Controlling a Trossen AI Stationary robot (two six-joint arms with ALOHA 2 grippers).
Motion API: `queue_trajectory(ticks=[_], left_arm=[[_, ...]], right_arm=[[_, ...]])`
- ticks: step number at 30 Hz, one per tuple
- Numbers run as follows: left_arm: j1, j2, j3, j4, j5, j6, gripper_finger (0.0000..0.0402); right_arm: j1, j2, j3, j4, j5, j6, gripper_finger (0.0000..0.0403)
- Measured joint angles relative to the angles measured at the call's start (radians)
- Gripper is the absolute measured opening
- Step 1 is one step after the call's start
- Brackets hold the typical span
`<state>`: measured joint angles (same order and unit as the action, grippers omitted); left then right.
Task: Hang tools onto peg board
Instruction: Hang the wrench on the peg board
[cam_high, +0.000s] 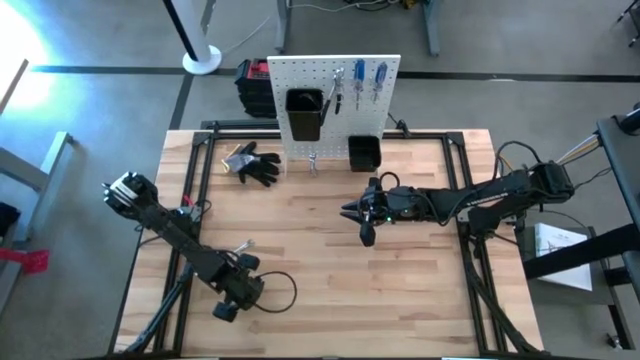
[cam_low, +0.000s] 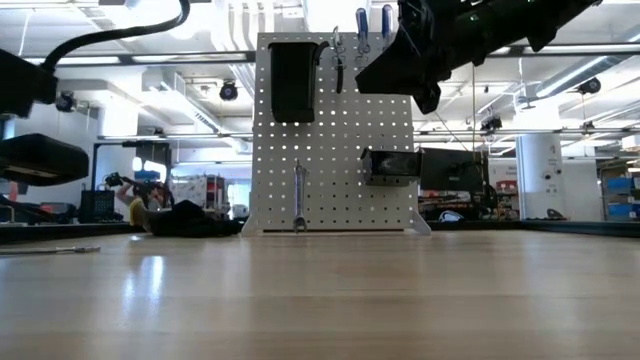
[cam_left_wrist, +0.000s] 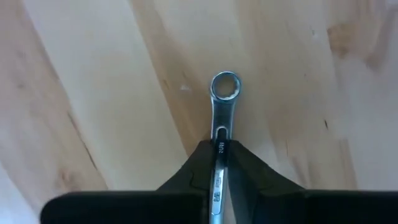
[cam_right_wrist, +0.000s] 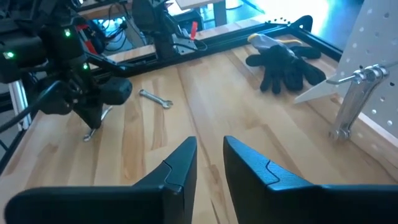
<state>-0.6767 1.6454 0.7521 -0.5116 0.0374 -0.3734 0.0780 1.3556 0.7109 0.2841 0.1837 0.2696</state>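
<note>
The white peg board (cam_high: 335, 100) stands at the table's far edge. It carries two black bins, blue-handled screwdrivers (cam_high: 370, 76), pliers (cam_high: 338, 88) and a wrench (cam_low: 298, 195) hanging low. Near the table's front left my left gripper (cam_left_wrist: 219, 146) points down and is shut on a silver wrench (cam_left_wrist: 222, 106). A second wrench (cam_high: 243, 245) lies flat on the wood just beyond it. My right gripper (cam_right_wrist: 210, 162) hovers open over the table's middle, nothing between its fingers, and points toward the left arm. My left gripper pinches the wrench's shank (cam_left_wrist: 220, 138) between its two fingers, coming from above and pointing down. The wrench's ring end (cam_left_wrist: 224, 87) sticks out past the fingertips over the tabletop. I cannot tell whether the wrench rests on the wood or is just clear of it.
Black work gloves (cam_high: 255, 162) lie to the left of the board. Dark metal frame rails (cam_high: 190, 190) run along the table's left and right sides. Bare wood stretches between the two arms.
</note>
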Motion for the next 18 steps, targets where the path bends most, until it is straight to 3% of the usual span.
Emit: queue_trajectory(ticks=[5,12,18], left_arm=[[0.003,0.0,-0.001,0.056,-0.063,-0.049,0.0016],[0.012,-0.003,0.035,0.048,-0.305,-0.09,0.0006],[0.066,-0.047,0.032,0.042,-0.362,-0.118,0.0004]], right_arm=[[0.0,0.0,0.0,-0.004,0.0,-0.006,0.0061],[0.0,0.0,0.0,-0.021,0.0,-0.006,0.0048],[0.005,0.0,-0.001,-0.051,0.0,-0.005,0.0056]])
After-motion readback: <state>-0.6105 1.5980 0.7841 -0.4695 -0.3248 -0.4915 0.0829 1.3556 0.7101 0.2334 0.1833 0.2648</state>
